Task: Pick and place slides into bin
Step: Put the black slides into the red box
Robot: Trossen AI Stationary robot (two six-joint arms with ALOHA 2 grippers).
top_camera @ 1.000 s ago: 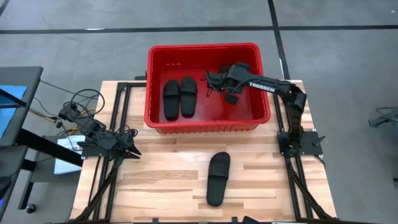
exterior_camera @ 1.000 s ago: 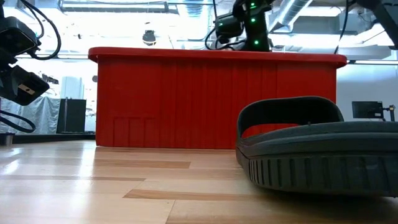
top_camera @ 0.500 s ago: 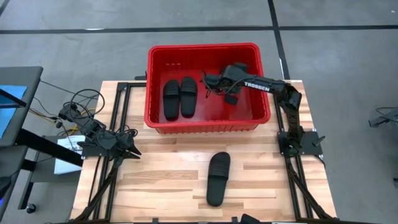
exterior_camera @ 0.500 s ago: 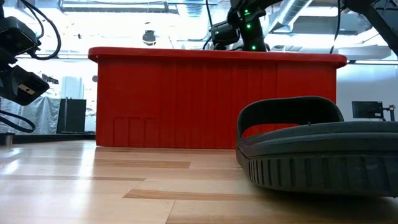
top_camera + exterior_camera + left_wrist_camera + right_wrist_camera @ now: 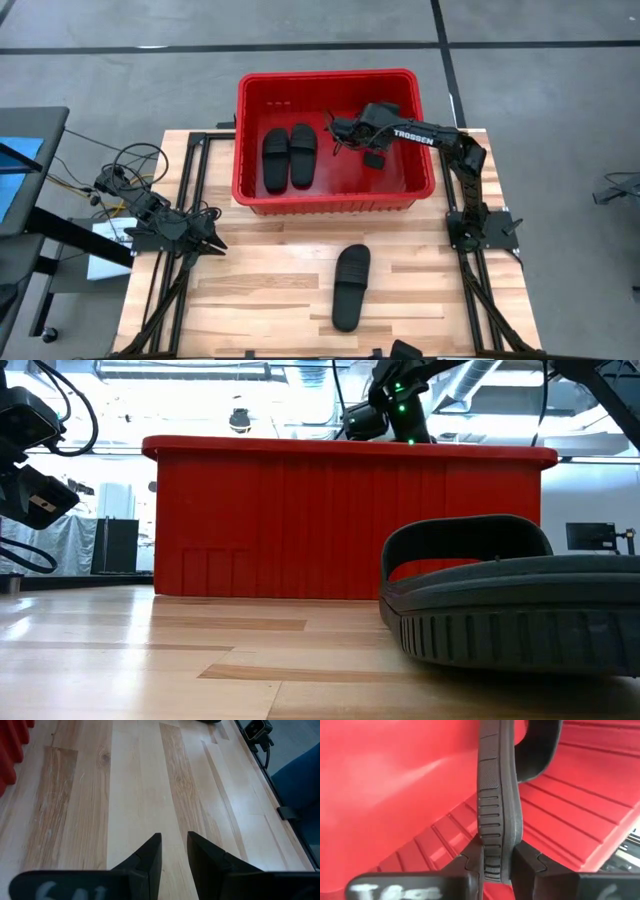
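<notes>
The red bin [image 5: 245, 190] stands at the table's far middle. Two black slides [image 5: 275, 160] [image 5: 303, 153] lie side by side, soles down, on its floor. A third slide [image 5: 351, 287] lies sole down on the table in front of the bin and fills the foreground of the low view [image 5: 500, 600]. My right gripper [image 5: 345, 130] reaches over the bin's right half, shut on a fourth slide [image 5: 495, 795], which the arm mostly hides from above. My left gripper [image 5: 174, 845] waits at the table's left edge, open by a narrow gap and empty. My right gripper pinches the slide's sole [image 5: 495, 855] between its two fingers, one finger on each flat face, at one end. The slide runs straight out from the fingers, edge-on, with its strap [image 5: 540, 750] arching to one side. It is inside the bin. Whether its other end touches the bin, I cannot tell.
The bin's walls [image 5: 340, 520] rise high around the gripper. Red floor [image 5: 390, 180] shows bare in the bin's right half. Cables [image 5: 130, 175] lie off the table's left edge by the left arm.
My right gripper has gone down a little over the bin, still shut on the slide.
</notes>
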